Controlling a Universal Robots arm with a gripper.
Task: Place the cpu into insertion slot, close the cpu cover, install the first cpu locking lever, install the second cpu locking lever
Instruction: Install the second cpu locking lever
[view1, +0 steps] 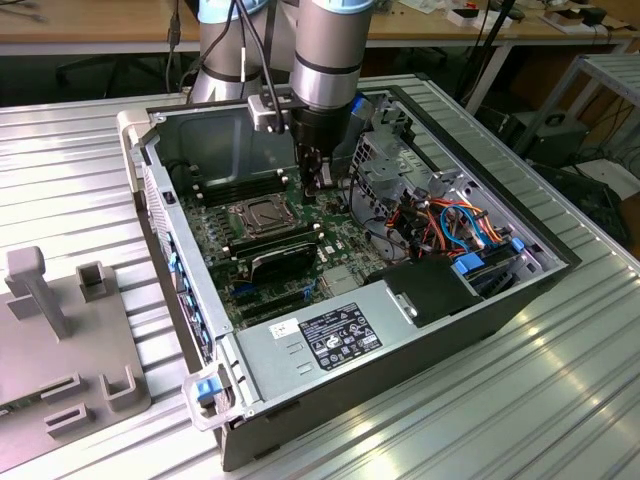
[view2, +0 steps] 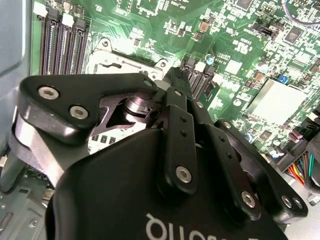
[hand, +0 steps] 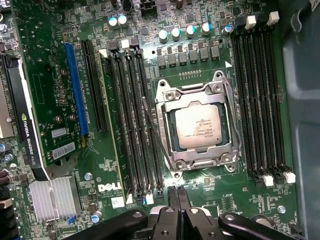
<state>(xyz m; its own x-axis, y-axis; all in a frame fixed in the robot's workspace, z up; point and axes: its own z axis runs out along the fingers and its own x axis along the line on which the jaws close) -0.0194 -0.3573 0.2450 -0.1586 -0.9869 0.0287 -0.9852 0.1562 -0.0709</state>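
Observation:
The cpu (hand: 197, 127) lies flat in the insertion slot (hand: 223, 161), silver top up. The cpu cover (hand: 168, 116) is down around it as a silver frame. One thin wire locking lever (hand: 154, 135) slants away from the socket over the neighbouring memory slots; the other lever (hand: 236, 125) runs close along the opposite side. My gripper (hand: 177, 194) hovers just off the socket's edge, fingers together and holding nothing. In the exterior view the gripper (view1: 316, 180) hangs over the board, to the right of the insertion slot (view1: 258, 215). The second wrist view has the gripper (view2: 172, 75) beside the insertion slot (view2: 112, 55).
Black memory slots (hand: 260, 100) flank the socket on both sides. A graphics card (hand: 15, 125), a blue expansion slot (hand: 75, 90) and a small heatsink (hand: 52, 197) lie further off. The case walls, power supply (view1: 330, 335) and cable bundle (view1: 450, 220) hem the board in.

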